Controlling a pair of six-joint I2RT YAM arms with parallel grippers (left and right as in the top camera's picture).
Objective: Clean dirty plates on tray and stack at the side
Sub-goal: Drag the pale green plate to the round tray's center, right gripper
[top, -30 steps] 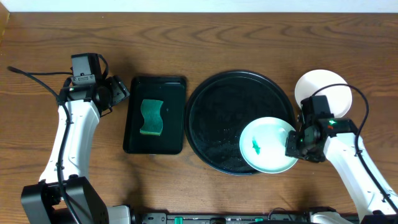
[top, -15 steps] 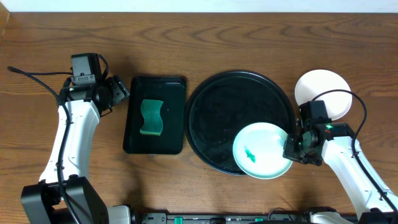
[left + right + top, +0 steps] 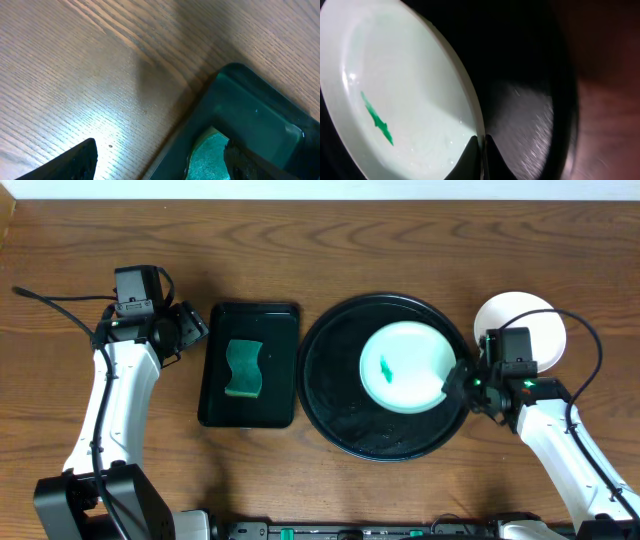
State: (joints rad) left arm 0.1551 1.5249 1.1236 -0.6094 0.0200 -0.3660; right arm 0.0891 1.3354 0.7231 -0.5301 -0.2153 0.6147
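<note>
Plate (image 3: pixel 403 367) moved to tray (image 3: pixel 340 405) centre; right pincer (image 3: pixel 481 145) pinches rim.

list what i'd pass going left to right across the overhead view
left gripper → rectangular black tray holding the green sponge → round black tray with the smeared plate → right gripper pinching that plate's rim → white plate

Brown wooden table (image 3: pixel 330 250): far strip open. Round glossy black tray (image 3: pixel 335 420): left half bare, pale-mint round plate (image 3: pixel 405 370) blocks right half. Rectangular black tray (image 3: pixel 212 380) close on its left.
</note>
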